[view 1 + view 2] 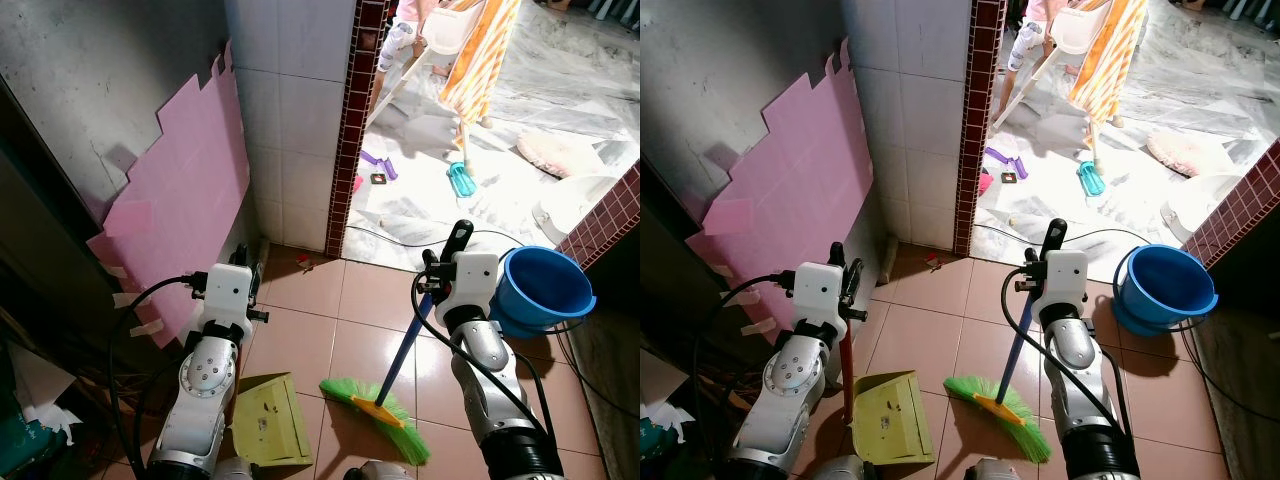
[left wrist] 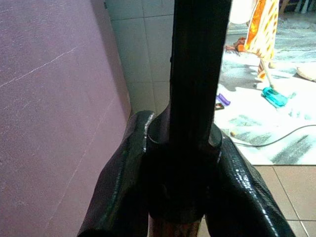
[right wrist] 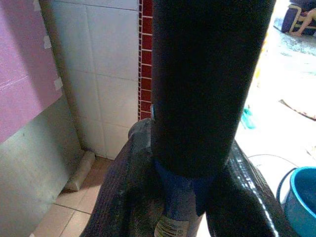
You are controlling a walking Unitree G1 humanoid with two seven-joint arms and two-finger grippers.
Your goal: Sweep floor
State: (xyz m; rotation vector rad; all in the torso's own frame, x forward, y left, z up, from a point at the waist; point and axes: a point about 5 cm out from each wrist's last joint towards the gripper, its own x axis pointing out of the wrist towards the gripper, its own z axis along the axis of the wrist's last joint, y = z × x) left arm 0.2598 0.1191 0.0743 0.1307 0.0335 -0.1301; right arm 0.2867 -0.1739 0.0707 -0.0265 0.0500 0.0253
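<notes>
A broom with green bristles (image 1: 378,407) and a blue handle (image 1: 408,340) leans on the tiled floor in front of me. My right gripper (image 1: 443,268) is shut on the top of that handle; in the right wrist view its fingers (image 3: 123,182) clasp the black grip (image 3: 207,89). My left gripper (image 1: 247,268) is shut on the upright red handle (image 1: 848,372) of a yellow-green dustpan (image 1: 270,420), which rests on the floor to the broom's left. The left wrist view shows the fingers (image 2: 121,187) around the handle's black top (image 2: 192,123). Small red scraps (image 1: 305,262) lie by the pillar's foot.
A blue bucket (image 1: 542,290) stands close on the right beside a dark red tiled ledge (image 1: 612,215). A pink sheet is taped to the left wall. A white tiled pillar (image 1: 290,120) is ahead. Beyond it are a cable (image 1: 400,240), toys (image 1: 460,180) and a person's legs (image 1: 398,40).
</notes>
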